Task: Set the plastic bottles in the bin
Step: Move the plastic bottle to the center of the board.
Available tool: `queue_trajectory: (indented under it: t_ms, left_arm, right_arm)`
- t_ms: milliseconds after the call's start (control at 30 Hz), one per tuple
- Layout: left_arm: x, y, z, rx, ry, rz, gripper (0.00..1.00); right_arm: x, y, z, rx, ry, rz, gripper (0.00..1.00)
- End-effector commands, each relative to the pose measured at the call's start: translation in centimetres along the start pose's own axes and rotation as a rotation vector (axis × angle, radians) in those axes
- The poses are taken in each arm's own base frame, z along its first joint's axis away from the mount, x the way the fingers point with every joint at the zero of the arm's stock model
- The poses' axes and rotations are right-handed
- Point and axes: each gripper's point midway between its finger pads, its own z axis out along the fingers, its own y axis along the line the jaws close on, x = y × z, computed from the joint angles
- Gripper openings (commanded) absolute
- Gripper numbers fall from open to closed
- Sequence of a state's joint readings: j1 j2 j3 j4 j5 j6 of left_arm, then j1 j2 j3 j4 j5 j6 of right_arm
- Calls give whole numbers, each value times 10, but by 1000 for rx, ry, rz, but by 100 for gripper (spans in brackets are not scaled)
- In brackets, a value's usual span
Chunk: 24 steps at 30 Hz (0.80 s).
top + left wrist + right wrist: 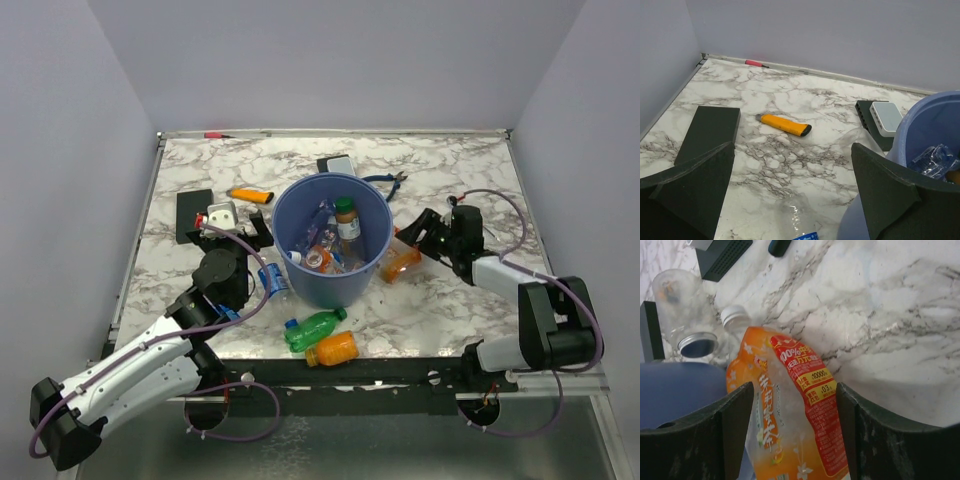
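1. From above we see the round blue plastic bin (330, 290) in the middle of the marble desk (450, 180), with several bottles (346, 220) inside. A green plastic bottle (312, 330) and a small orange bottle (335, 349) lie on its near side, and a clear blue-labelled bottle (272, 278) lies at its left.
2. At the left wrist, the left hand (792, 150) is spread wide, released, over that clear bottle.
3. At the right wrist, the right hand (792, 390) is open around a white-capped orange plastic bottle (790, 430) just beside the bin.

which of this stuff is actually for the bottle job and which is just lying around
For the job: blue bin, labelled orange bottle beside it, green bottle, small orange bottle, clear blue-label bottle.
Lying about: yellow utility knife, pliers, black pad, red marker, white box.
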State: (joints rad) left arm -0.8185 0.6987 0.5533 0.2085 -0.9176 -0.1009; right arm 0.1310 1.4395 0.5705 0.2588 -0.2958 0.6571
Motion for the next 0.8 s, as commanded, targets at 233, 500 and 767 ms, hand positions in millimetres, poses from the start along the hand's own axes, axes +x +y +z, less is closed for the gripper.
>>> queue_trajectory:
  t_ms: [233,500,767]
  left_arm:
    - [2,-17,3,58,22,-14,99]
    - [-2,-8,0,22,12,-21,99]
    - [-7,-7,-1,26,-2,-29,99]
  right_arm:
    - [12,-4,-43,32,-57,-19,82]
    - [14,-22,-8,114,51,-53,79]
    - [46,-25,-6,63,144,-18,68]
